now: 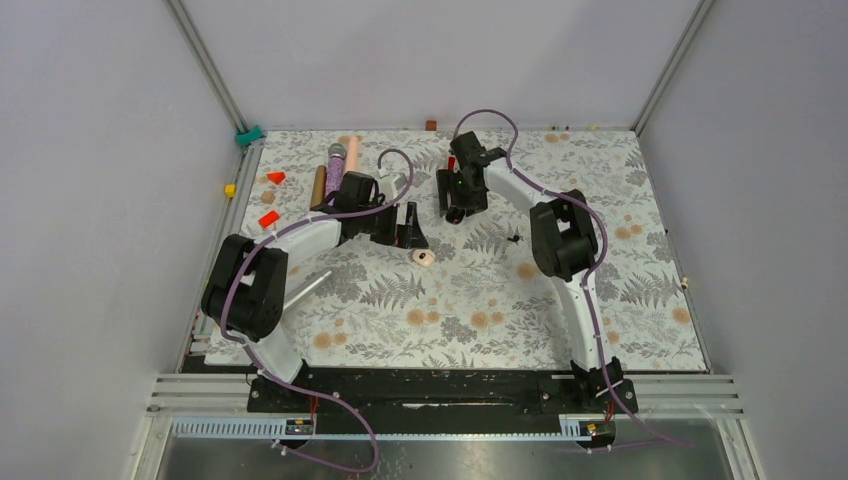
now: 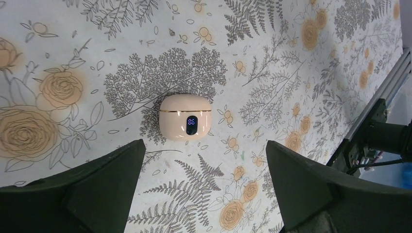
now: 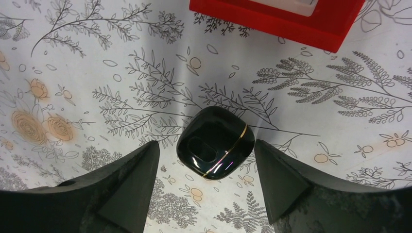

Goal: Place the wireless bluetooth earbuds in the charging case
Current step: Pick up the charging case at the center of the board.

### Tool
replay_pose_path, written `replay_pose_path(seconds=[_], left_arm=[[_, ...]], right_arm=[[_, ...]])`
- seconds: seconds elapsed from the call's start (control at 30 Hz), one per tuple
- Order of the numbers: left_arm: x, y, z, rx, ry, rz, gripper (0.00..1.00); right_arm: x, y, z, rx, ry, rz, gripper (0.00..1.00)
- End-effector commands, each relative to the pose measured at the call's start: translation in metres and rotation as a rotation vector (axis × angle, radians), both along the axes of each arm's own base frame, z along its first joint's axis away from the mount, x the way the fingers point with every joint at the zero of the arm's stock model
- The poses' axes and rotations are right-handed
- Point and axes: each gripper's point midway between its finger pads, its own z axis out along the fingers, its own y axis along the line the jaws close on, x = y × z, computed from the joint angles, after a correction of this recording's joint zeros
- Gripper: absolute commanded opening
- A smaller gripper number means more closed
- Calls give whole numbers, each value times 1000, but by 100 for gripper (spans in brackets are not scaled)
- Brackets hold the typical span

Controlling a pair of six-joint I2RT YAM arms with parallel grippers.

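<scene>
The left gripper (image 2: pixel 204 148) stands wide open and holds nothing. It hangs just short of the closed cream pebble-shaped charging case (image 2: pixel 185 124), whose small blue display is lit. That case lies mid-bench on the floral-patterned cloth (image 2: pixel 291 58), with bare cloth on every side and well away from the bench's edges.

The right gripper (image 3: pixel 205 144) is open around the glossy black charging case with a gold seam (image 3: pixel 215 142), which sits flat on the cloth. There is a clear gap at the left finger. The right finger is just beside the case, and I cannot tell whether they touch. A red rectangular box (image 3: pixel 277 19) lies near, on the far side of the black case.

What looks like a tiny black earbud (image 1: pixel 515 239) lies alone between the right gripper and that arm's elbow.
</scene>
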Motion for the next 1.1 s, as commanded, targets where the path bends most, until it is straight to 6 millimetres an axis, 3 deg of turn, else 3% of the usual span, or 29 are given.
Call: replay_pose_path(seconds=[0.0, 0.4, 0.57, 0.73, 0.8, 1.07], left_arm=[[17, 9, 23, 17, -126, 51, 99], [25, 19, 40, 29, -217, 93, 99], [26, 20, 40, 31, -222, 93, 99], [26, 22, 34, 30, -223, 95, 99], [26, 21, 32, 24, -210, 93, 99], [23, 14, 36, -84, -130, 56, 99]], right_arm=[[3, -8, -4, -58, 15, -24, 77], [1, 5, -3, -124, -16, 76, 63], [-16, 18, -1, -107, 9, 177, 62], [-42, 25, 32, 2, -30, 272, 61], [-54, 27, 65, 69, -109, 339, 60], [-125, 10, 118, 194, -317, 611, 58]])
